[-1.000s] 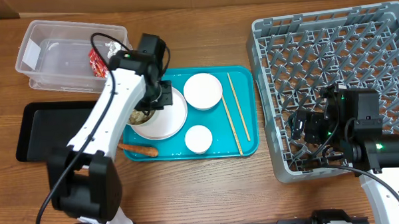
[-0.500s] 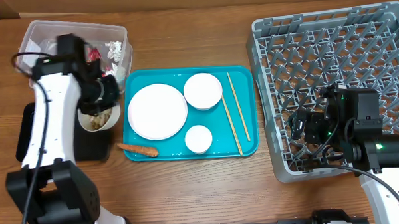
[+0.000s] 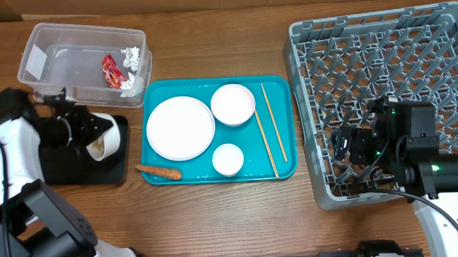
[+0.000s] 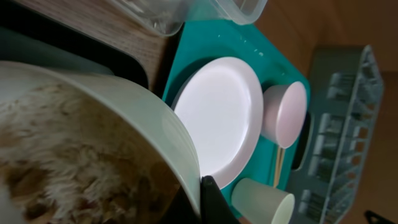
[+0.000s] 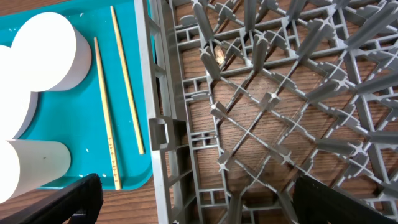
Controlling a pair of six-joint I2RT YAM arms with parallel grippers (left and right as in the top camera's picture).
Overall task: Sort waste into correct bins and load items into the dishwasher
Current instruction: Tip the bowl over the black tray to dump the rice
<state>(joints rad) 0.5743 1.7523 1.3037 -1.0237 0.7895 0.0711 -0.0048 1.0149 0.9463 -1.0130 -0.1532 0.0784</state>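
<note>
My left gripper (image 3: pixel 98 138) is shut on the rim of a white bowl (image 3: pixel 107 139) and holds it tipped on its side over the black tray (image 3: pixel 62 171). In the left wrist view the bowl (image 4: pixel 124 106) holds rice and beige food scraps (image 4: pixel 68 155), with one finger (image 4: pixel 209 198) on its rim. The clear tub (image 3: pixel 55 81) holds a red wrapper (image 3: pixel 111 71) and white tissue (image 3: pixel 131 57). A carrot piece (image 3: pixel 159 171) lies on the teal tray's front left corner. My right gripper (image 3: pixel 344 150) is open and empty above the dish rack (image 3: pixel 387 62), over its front left part (image 5: pixel 199 186).
The teal tray (image 3: pixel 284 169) holds a white plate (image 3: pixel 181 128), a white bowl (image 3: pixel 233 104), a small white cup (image 3: pixel 228 159) and two chopsticks (image 3: pixel 269 131). The right wrist view shows the chopsticks (image 5: pixel 124 81) beside the rack's wall (image 5: pixel 161 130).
My left arm has carried the bowl off the plate on the teal tray, leftward to the black tray, and tipped it on its side. The right arm has not moved.
</note>
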